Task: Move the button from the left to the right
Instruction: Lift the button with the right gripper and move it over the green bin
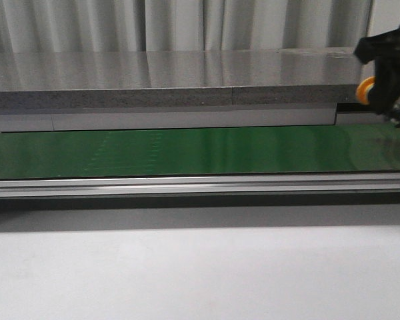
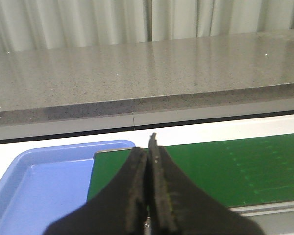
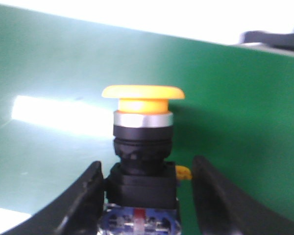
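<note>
The button [image 3: 143,147] sits between the right gripper's [image 3: 146,196] fingers [image 3: 83,196], its yellow-orange mushroom cap pointing away from the wrist over the green conveyor belt [image 3: 245,122]. Both fingers touch the black body; the jaws grip it and hold it above the belt. In the front view only a sliver of orange [image 1: 365,90] shows by the right gripper [image 1: 390,73] at the far right edge, over the belt [image 1: 187,152].

The left gripper [image 2: 149,166] is pressed closed on nothing, near the blue tray [image 2: 44,186] at the belt's left end.

The likely risk: the top-heavy button could tilt or slip out during a lift or release.
</note>
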### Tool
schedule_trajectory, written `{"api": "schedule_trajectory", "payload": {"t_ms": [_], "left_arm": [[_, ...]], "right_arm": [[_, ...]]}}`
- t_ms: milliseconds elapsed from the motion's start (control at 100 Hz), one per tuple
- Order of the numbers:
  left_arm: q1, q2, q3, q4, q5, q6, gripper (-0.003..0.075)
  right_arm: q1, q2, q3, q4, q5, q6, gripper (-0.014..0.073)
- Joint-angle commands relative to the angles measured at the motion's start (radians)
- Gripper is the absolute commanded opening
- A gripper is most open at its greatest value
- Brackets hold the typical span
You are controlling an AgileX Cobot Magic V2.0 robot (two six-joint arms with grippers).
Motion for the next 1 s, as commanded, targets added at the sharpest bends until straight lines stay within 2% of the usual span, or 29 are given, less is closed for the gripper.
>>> {"api": "schedule_trajectory", "payload": {"t_ms": [0,270,460,610,990], "left_arm": [[-0.006,0.010,-0.027,-0.008,-0.080,-0.006,-0.0020],[-0.006,0.010,-0.027,-0.008,-0.080,-0.006,-0.0020],[-0.006,0.010,-0.027,-0.008,-0.080,-0.006,-0.0020],[-0.006,0.010,-0.027,-0.008,-0.080,-0.006,-0.0020],[-0.006,0.010,-0.027,-0.008,-0.080,-0.006,-0.0020]], "right_arm": [[-0.072,-0.074,-0.031,-0.022,-0.023,-0.033,0.0184],[-0.316,-0.087,-0.039,-0.022,-0.022,-0.121,0.0184],[-0.433,-0.065,-0.040,-0.022,-0.090,-0.151,0.0184],[-0.473,0.008,-0.051,-0.026,-0.115,-0.193,0.0184],[-0.501,0.189,-0.129,-0.049,-0.101,-0.195,0.0184]]}}
